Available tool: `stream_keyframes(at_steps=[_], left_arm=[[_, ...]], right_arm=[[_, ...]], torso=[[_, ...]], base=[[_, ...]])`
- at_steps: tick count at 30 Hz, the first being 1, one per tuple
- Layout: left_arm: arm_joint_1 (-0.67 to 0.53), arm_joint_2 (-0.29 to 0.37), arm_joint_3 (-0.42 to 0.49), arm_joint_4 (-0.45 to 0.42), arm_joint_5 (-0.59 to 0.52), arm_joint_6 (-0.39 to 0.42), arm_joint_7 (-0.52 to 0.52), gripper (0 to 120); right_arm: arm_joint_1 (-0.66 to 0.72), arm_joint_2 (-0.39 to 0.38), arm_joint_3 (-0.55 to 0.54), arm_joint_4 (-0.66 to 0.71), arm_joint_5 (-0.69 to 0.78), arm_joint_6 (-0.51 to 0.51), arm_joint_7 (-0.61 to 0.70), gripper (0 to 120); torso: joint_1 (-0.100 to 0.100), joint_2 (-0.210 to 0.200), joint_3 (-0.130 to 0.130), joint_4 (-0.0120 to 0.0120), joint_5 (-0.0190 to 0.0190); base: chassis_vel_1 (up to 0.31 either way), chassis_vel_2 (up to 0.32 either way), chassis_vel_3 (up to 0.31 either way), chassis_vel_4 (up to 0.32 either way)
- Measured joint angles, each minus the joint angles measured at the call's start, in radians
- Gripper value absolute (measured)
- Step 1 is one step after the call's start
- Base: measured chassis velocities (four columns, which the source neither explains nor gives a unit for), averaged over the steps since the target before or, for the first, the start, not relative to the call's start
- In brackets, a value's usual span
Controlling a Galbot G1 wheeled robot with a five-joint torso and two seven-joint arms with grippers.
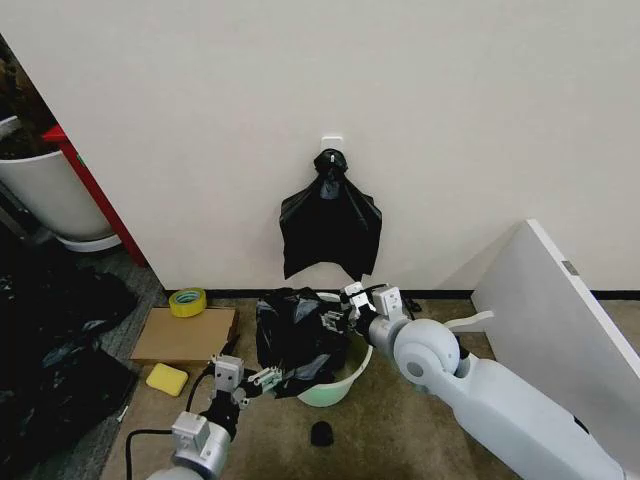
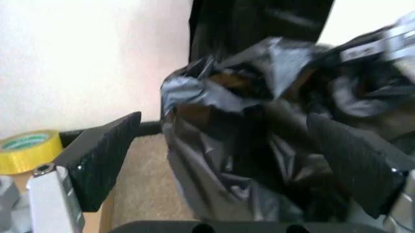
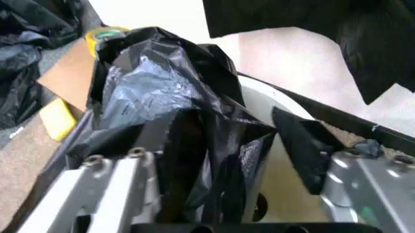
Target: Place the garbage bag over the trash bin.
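Between the two hands, on the carpet below the wall, the garbage bag (image 1: 293, 335) sits bunched over the near-left side of the trash bin (image 1: 345, 382), which stands upright with its mouth facing up. Right hand (image 1: 340, 312) reaches in at the bin's far rim; in its wrist view one finger (image 3: 302, 145) stands inside the white wall and the other is lost behind plastic, film lying between them, so it looks spread wide around a fold rather than pinching; a firm grip cannot be confirmed. Left hand (image 1: 258, 378) comes low from the near side with its fingers (image 2: 104, 155) well apart, bag film bulging into the gap, not clamped. Judgement: the two hands bracket the bag from opposite sides to stretch its mouth over the rim. Hidden: the bag's open edge, most of the rim under the plastic, the bin's base. Just beyond the right hand, a knotted black bag (image 1: 330, 225) hangs on the wall. Off the left hand's outer side lie a yellow tape roll (image 1: 187, 301), cardboard (image 1: 185, 335) and a yellow sponge (image 1: 166, 378); a small black scrap (image 1: 321, 433) lies near the bin.
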Motion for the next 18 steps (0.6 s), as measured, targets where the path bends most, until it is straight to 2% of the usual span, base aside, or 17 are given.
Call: stream_keyframes(at_steps=[1,3,4,7,9,13,18], left_arm=[[-0.026,0.002,0.004,0.015,-0.013,0.021,-0.003,100],[-0.034,0.003,0.005,0.02,-0.018,0.028,-0.004,100],[-0.064,0.009,0.008,0.034,-0.043,0.055,-0.009,100],[-0.108,0.019,0.019,0.047,-0.098,0.111,-0.022,100],[-0.118,0.021,0.021,0.05,-0.109,0.119,-0.023,100],[-0.202,0.012,0.037,0.098,-0.177,0.172,-0.034,100],[-0.269,-0.015,0.089,0.156,-0.193,0.191,-0.043,100]], right_arm=[[0.002,-0.001,-0.002,-0.001,0.0,-0.002,0.004,45],[0.002,-0.002,-0.002,-0.002,0.0,-0.002,0.004,43],[0.002,-0.005,-0.002,-0.003,0.0,-0.002,0.009,35],[0.001,-0.015,-0.001,-0.004,0.001,-0.002,0.012,23],[0.0,-0.017,0.0,-0.004,0.001,-0.002,0.012,22],[-0.014,-0.034,0.017,-0.001,0.001,-0.005,0.02,1],[-0.022,-0.047,0.024,0.0,0.002,-0.006,0.024,0]], torso=[[0.0,0.0,0.0,0.0,-0.0001],[0.0,0.0,0.0,-0.0001,-0.0001],[0.0,0.0,0.0,-0.0003,-0.0001],[0.0,0.0,0.0,-0.0001,0.0],[0.0,0.0,0.0,0.0,0.0],[0.0,0.0,0.0,-0.0001,0.0001],[0.0,0.0,0.0,-0.0002,0.0001]], base=[[0.0,0.0,0.0,0.0],[0.0,0.0,0.0,0.0],[0.0,0.0,0.0,0.0],[0.0,0.0,0.0,0.0],[0.0,0.0,0.0,0.0],[0.0,0.0,0.0,0.0],[0.0,0.0,0.0,0.0]])
